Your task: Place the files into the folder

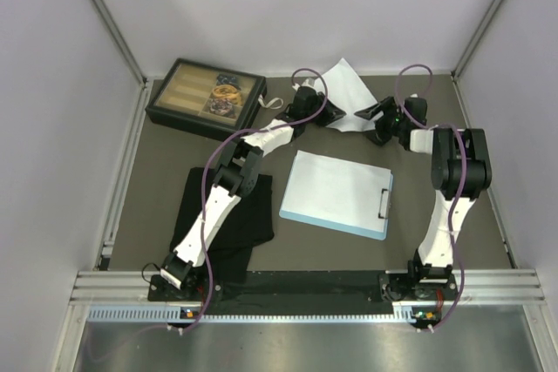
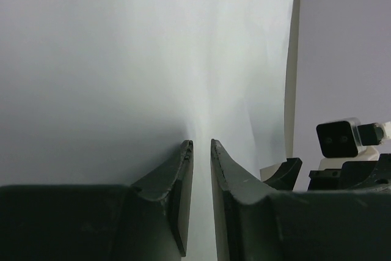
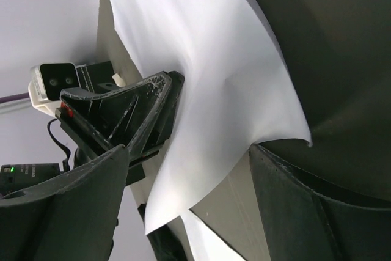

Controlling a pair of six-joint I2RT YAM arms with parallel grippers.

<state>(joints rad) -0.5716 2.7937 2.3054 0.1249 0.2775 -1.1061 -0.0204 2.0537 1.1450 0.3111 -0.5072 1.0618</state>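
A white paper sheet (image 1: 347, 86) stands lifted and curled at the back of the table between both grippers. My left gripper (image 1: 307, 111) is slightly open at it; in the left wrist view the sheet (image 2: 146, 59) fills the frame and creases at the gripper (image 2: 201, 143). My right gripper (image 1: 373, 119) is open, and the sheet's lower corner (image 3: 201, 102) hangs between its fingers (image 3: 189, 148). The light-blue folder (image 1: 336, 193) lies flat mid-table with its clip (image 1: 384, 202) at the right. I cannot tell whether a second sheet lies on it.
A dark compartment box (image 1: 207, 98) stands at the back left. A black cloth (image 1: 231, 215) lies under the left arm. Side and back walls enclose the table. The left gripper's fingers (image 3: 146, 105) are close to the right gripper.
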